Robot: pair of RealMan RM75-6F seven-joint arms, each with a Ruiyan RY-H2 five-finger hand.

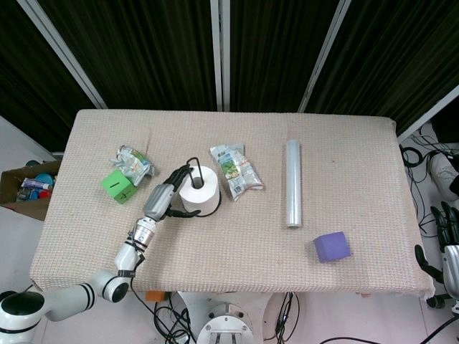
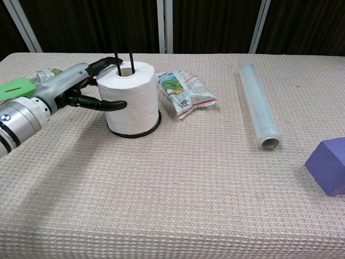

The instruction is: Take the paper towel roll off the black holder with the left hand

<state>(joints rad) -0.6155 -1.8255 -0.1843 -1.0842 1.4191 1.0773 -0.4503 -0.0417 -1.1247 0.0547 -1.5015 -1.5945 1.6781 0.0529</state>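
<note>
The white paper towel roll (image 1: 199,192) (image 2: 131,97) stands upright on the black holder, whose base ring (image 2: 135,135) shows under it and whose thin rods (image 2: 115,54) rise through its core. My left hand (image 1: 163,199) (image 2: 70,86) reaches in from the left and grips the roll: the thumb (image 2: 110,105) lies across its front and the fingers curl behind its top edge. The roll rests down on the base. My right hand (image 1: 446,223) hangs off the table's right edge, below the tabletop, holding nothing, fingers apart.
A green block (image 1: 118,186) (image 2: 16,86) and a crumpled bag (image 1: 134,163) lie just left of my left hand. A snack packet (image 1: 235,170) (image 2: 186,93) lies right of the roll. Further right are a cling film roll (image 1: 292,183) (image 2: 259,105) and a purple block (image 1: 331,247) (image 2: 329,164).
</note>
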